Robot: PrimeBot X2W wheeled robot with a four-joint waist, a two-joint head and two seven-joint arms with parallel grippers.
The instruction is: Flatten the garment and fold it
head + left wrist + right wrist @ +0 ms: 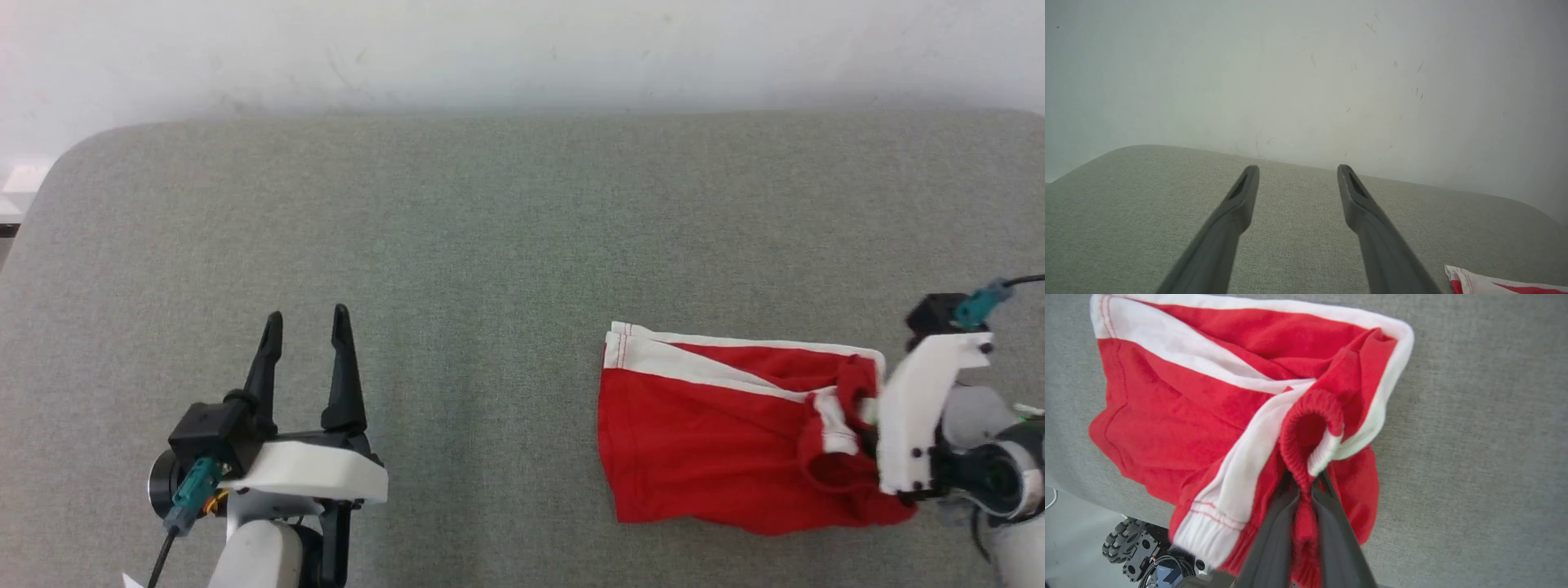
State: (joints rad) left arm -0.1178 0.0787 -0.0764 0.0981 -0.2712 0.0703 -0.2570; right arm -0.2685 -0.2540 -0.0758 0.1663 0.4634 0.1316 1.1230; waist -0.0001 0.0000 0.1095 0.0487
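Garment (718, 433) lies rumpled on the grey table (490, 204), toward 4 o'clock in my head view, with its white stripe along the far edge and its waistband bunched at the 3 o'clock end. My right pincer (1306, 479) is clenched on that red elastic waistband. My left pincer (306, 322), at 8 o'clock and well apart from the cloth, is released and empty, pointing toward the pale wall (1306, 73).
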